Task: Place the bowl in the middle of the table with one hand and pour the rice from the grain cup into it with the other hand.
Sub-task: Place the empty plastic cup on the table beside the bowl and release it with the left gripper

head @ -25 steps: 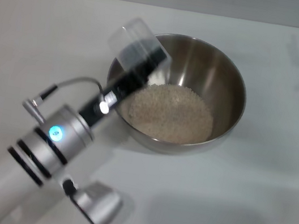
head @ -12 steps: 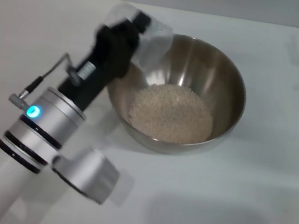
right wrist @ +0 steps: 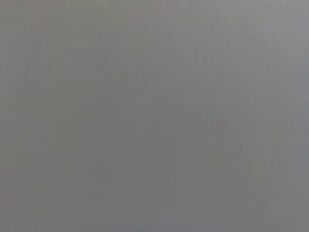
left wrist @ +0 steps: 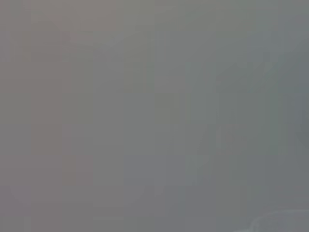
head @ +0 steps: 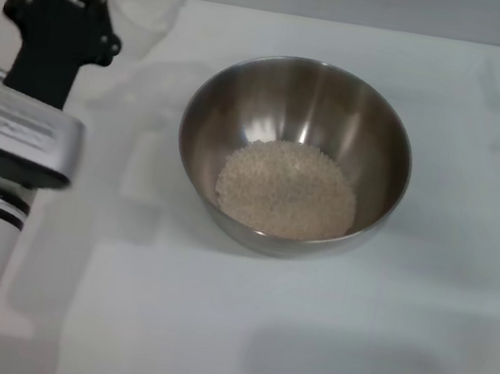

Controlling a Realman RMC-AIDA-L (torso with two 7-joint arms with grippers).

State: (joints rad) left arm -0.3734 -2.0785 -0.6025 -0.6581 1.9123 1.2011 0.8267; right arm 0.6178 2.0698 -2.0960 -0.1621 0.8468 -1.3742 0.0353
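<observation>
I see the bowl (head: 294, 156) standing upright near the middle of the white table (head: 318, 352), a little toward the far edge. A heap of rice (head: 288, 190) covers its bottom.

A second ago my left pincer (head: 63, 12) held the grain cup tipped over the bowl's left rim. Now it has swung away to the far left corner of the table, well apart from the bowl. The grain cup (head: 146, 5) shows there only as a faint clear shape just beside the pincer, near the far edge. It looks empty, though I cannot be sure. The pincer is still gripping the cup; its fingers are closed on it.

Both wrist views show only flat grey. My right pincer is out of sight.

I judge the pour to be finished: the rice is in the bowl, and I see no grains spilled on the table around it. What remains, I think, is setting the cup down and withdrawing.
</observation>
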